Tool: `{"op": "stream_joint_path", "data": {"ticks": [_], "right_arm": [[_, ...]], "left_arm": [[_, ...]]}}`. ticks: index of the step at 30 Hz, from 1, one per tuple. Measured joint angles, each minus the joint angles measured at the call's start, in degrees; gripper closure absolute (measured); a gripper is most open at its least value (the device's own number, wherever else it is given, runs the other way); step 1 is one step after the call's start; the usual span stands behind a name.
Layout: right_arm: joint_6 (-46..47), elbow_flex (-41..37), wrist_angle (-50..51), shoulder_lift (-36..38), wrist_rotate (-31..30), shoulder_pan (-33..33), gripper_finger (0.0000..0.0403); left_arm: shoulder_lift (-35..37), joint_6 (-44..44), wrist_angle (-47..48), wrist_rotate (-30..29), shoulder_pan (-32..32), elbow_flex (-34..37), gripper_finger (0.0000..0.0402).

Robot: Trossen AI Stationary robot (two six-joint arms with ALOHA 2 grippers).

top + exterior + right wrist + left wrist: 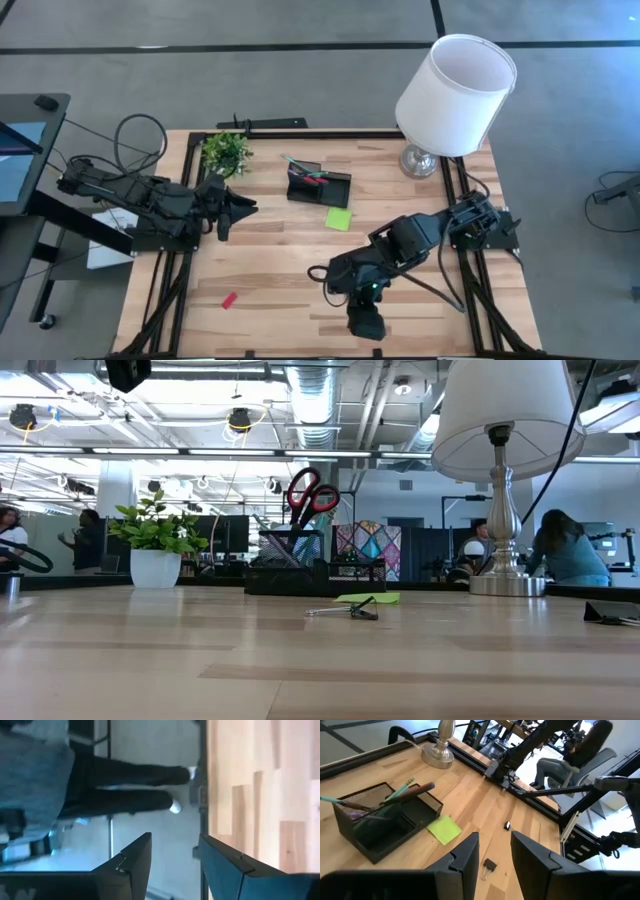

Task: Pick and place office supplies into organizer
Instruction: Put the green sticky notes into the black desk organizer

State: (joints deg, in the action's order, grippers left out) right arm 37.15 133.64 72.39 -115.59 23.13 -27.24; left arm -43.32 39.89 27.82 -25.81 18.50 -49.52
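Black organizer (320, 186) holds pens, scissors (311, 493); green pad (338, 218) just beside

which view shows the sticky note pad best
The left wrist view: the lime-green sticky-note pad lies unobstructed beside the organizer. The high view shows it small, the low view only edge-on, the right wrist view not at all.

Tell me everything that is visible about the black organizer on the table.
The small black wire-mesh desk organizer is a rectangular tray that stands upright on the light wooden table, between the small green potted plant and the white-shaded lamp. Its taller compartment holds the thin coloured pens and the red-handled scissors, which lean out above the rim. Its lower section looks dark inside. The lime-green sticky-note pad lies flat beside it. No tool touches it.
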Motion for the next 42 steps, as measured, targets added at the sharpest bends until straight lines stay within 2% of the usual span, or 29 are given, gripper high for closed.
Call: {"op": "stream_joint_path", "data": {"ticks": [3,5,7,10,12,15,21,23,27,33,38,42], "right_arm": [[-1.1,0.0,-3.8,0.0,-3.9,-0.1,0.0249],[-3.9,0.0,-5.9,0.0,-4.1,0.4,0.0250],[0.5,0.0,-5.5,0.0,-5.7,1.0,0.0252],[10.1,0.0,-1.0,0.0,-14.5,1.5,0.0255],[12.5,0.0,3.0,0.0,-20.6,1.5,0.0259],[15.3,0.0,5.8,-3.2,-24.4,1.0,0.0268],[17.1,-0.2,7.0,-14.5,-24.6,2.5,0.0281],[20.3,-0.2,6.4,-17.8,-25.9,4.3,0.0282],[27.1,-0.3,6.5,-21.5,-32.6,8.1,0.0282],[33.3,-0.2,8.5,-20.7,-42.9,13.6,0.0280],[33.9,-0.2,12.8,-20.4,-38.1,18.2,0.0281],[31.5,-0.2,13.4,-20.5,-37.0,18.8,0.0281]], "left_arm": [[-0.3,0.0,0.1,-0.1,0.0,0.0,0.0294],[-0.2,-0.1,-0.1,-0.1,0.0,0.0,0.0294],[-0.2,0.0,0.2,-0.1,0.0,0.0,0.0294],[-0.2,0.0,0.2,-0.1,0.0,0.0,0.0294],[-0.2,0.1,0.3,0.0,0.0,0.0,0.0294],[-0.2,0.1,0.2,0.7,0.0,0.0,0.0294],[-0.2,0.2,0.4,2.7,0.0,0.0,0.0294],[0.1,0.2,0.7,3.0,0.0,0.0,0.0294],[1.0,0.1,1.6,3.1,0.0,0.0,0.0294],[3.7,0.6,2.5,7.7,0.0,0.0,0.0294],[5.9,2.1,2.7,11.0,0.0,0.0,0.0294],[7.4,3.8,3.6,12.7,0.0,0.0,0.0294]]}}
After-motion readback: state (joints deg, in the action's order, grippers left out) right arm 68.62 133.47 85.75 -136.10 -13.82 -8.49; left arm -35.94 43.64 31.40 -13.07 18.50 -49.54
